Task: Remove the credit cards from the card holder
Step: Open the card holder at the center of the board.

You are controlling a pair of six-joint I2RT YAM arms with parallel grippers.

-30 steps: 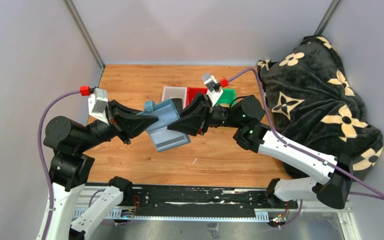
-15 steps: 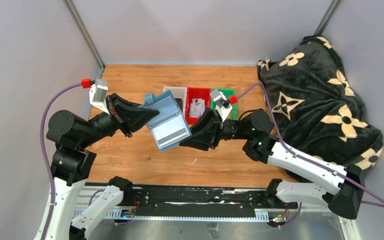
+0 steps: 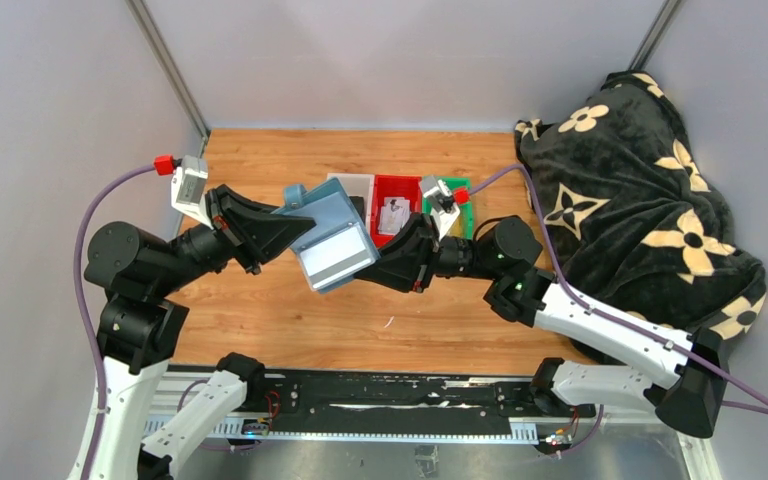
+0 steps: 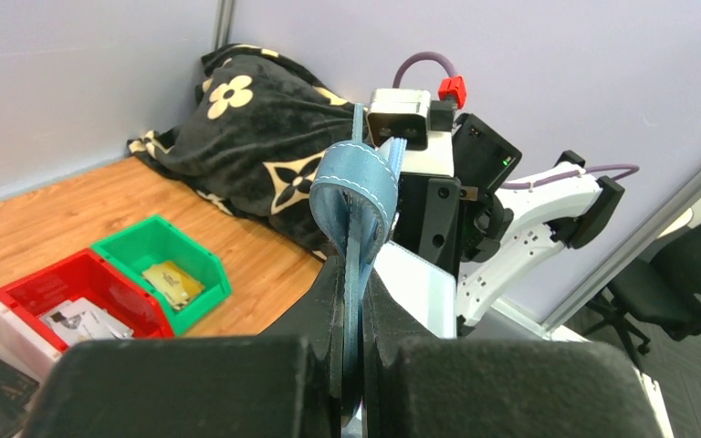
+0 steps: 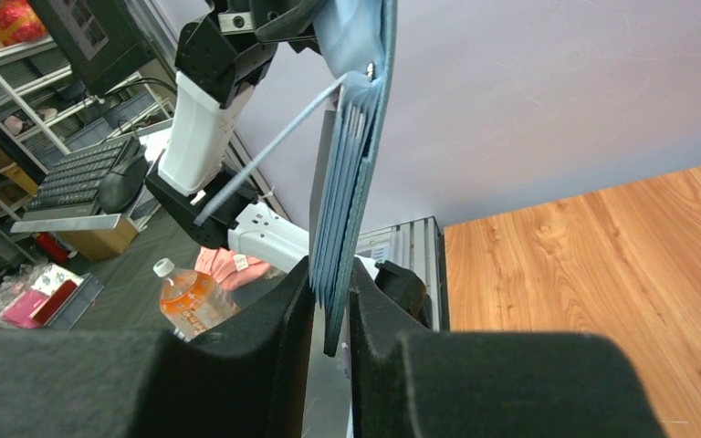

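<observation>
Wood table [image 3: 260, 310], card holder [image 3: 335, 250] nudged up-left

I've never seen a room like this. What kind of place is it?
Probably a robot lab: a left arm and right arm bolted at a wooden table, with a keyboard and office chair nearby.

Robotics lab, grey-walled test cell [image 3: 410, 60], keyboard [image 5: 82, 178], office chair [image 4: 685, 301]
</observation>
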